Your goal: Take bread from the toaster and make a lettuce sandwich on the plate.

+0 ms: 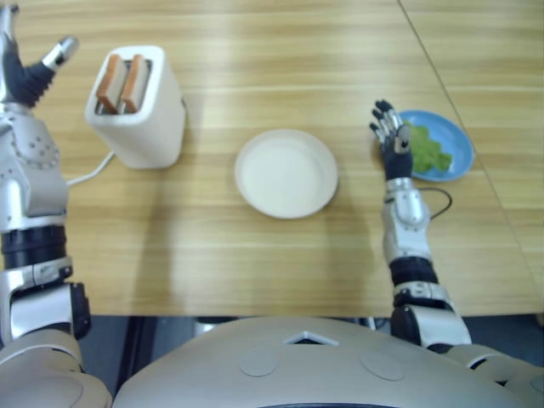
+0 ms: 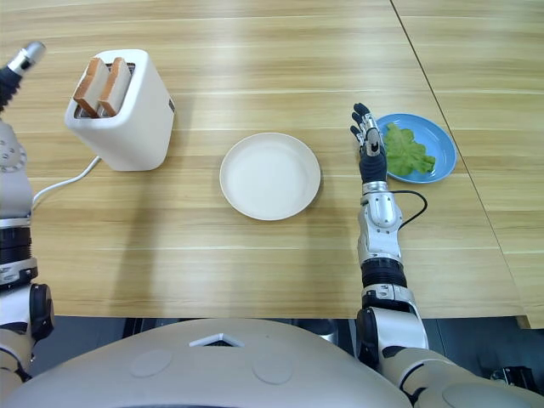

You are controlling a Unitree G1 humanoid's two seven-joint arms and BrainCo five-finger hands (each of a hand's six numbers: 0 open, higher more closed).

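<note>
Two bread slices [image 2: 100, 85] standing in one toaster [image 2: 127, 127] far left, one plate [image 2: 270, 176] mid-tabletop, one lettuce pile [image 2: 408, 153] on one blue dish [image 2: 439, 138] right, right robot hand [image 2: 370, 146] straight-fingered at its rim, left robot hand [image 1: 30, 76] spread, both holding nothing.

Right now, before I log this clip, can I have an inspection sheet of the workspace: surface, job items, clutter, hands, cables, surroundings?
Surface: light wooden table, dry and unmarked.
Job's things: white toaster at the left with two bread slices standing in its slots; white plate at centre, nothing on it; lettuce lying on a blue plate at the right.
Clutter: nothing seen.
Hands: left hand raised left of the toaster, fingers spread, holding nothing; right hand at the blue plate's left rim, fingers extended, holding nothing.
Cables: white cord from the toaster toward the left edge; thin black cable looped beside the right wrist.
Surroundings: dark floor beyond the near table edge.
</note>
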